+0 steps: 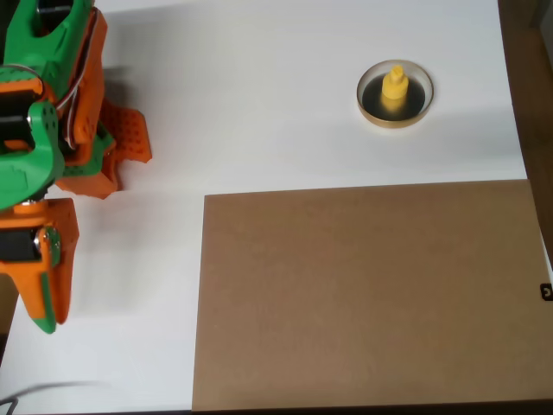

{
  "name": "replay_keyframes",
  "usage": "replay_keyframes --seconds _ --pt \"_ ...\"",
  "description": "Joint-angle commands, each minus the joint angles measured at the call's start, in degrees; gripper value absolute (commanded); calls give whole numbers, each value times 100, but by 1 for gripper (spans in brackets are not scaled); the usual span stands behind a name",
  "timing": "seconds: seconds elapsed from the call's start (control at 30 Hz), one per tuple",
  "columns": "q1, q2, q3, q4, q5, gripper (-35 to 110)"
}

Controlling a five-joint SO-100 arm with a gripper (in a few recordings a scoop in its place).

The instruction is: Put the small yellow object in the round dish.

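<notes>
On the white tabletop point(276, 95), seen in the overhead view, the green and orange arm is folded at the left edge of the picture. The hand point(119, 156) is taken to be the orange and green part pointing downward at the arm's lower end; whether its fingers are apart or together cannot be told, and nothing is seen between them. Far to the right of the hand, and much higher in the picture, the round dish point(395, 94) is shown, with a pale tan rim and a dark inside. The small yellow object point(394, 86) is seen standing upright inside the dish, near its centre, its narrower knob uppermost and its round base on the dark floor. Dish and object are well apart from the hand, with bare white surface between them. To the right of the hand a large brown rectangular board point(371, 298) is laid flat on the tabletop, its upper left corner lying nearer the hand than the dish does. The dish is set above the board's upper edge, separated from it by a strip of white
</notes>
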Motion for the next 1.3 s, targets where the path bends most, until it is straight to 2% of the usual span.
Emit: replay_keyframes --seconds 0.0,0.17,0.83,1.1,1.27 --pt "97 220 9 -229 132 3" --pt "88 220 132 -598 264 4" --pt "-255 220 141 -606 -149 1" --pt "-53 220 141 -598 712 1" --pt "-105 220 141 -589 677 7"
